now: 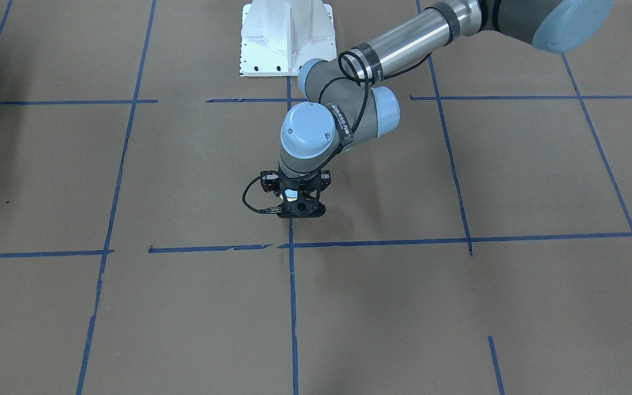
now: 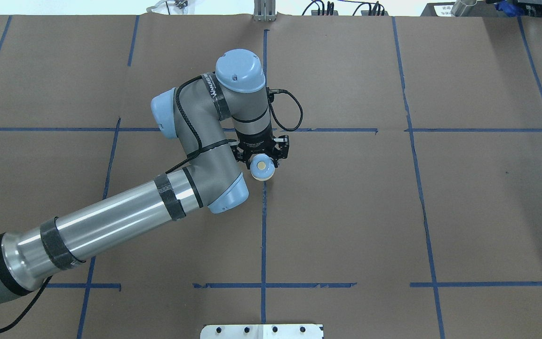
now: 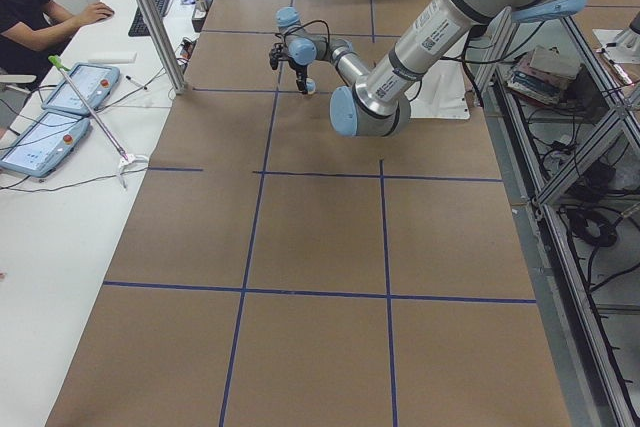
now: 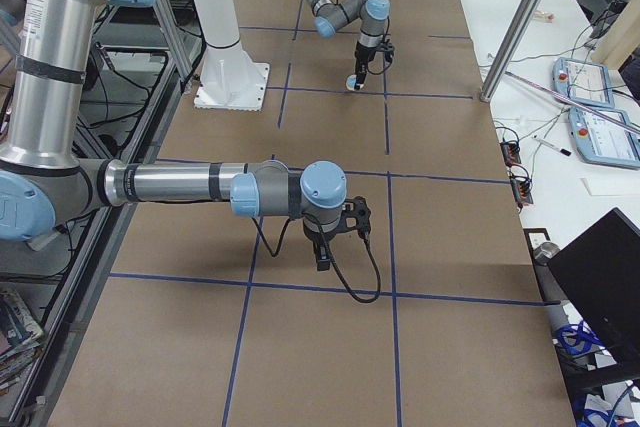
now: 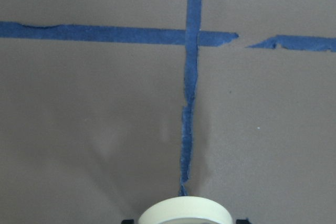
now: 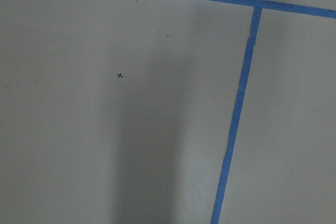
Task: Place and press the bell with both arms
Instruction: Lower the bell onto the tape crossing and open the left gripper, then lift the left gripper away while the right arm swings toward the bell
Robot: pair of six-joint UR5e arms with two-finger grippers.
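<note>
Brown paper gridded with blue tape (image 2: 263,235) covers the worktop (image 2: 393,212). The bell (image 2: 262,167), near frame centre in the overhead view, looks light, rigid and smooth-domed, so I judge the cream base rim the surest hold. The left hand (image 1: 295,198) is clamped on it there, low over a tape line; whether it touches down is unclear. The right hand (image 4: 325,250) hangs well apart; I cannot tell its opening.

We are looking down on the table (image 2: 440,212) from behind the robot, and steeply back at it from across; both are catching the left arm (image 2: 195,155); two end cameras are looking lengthwise; wrist cameras are staring close at the tape (image 5: 191,103).
</note>
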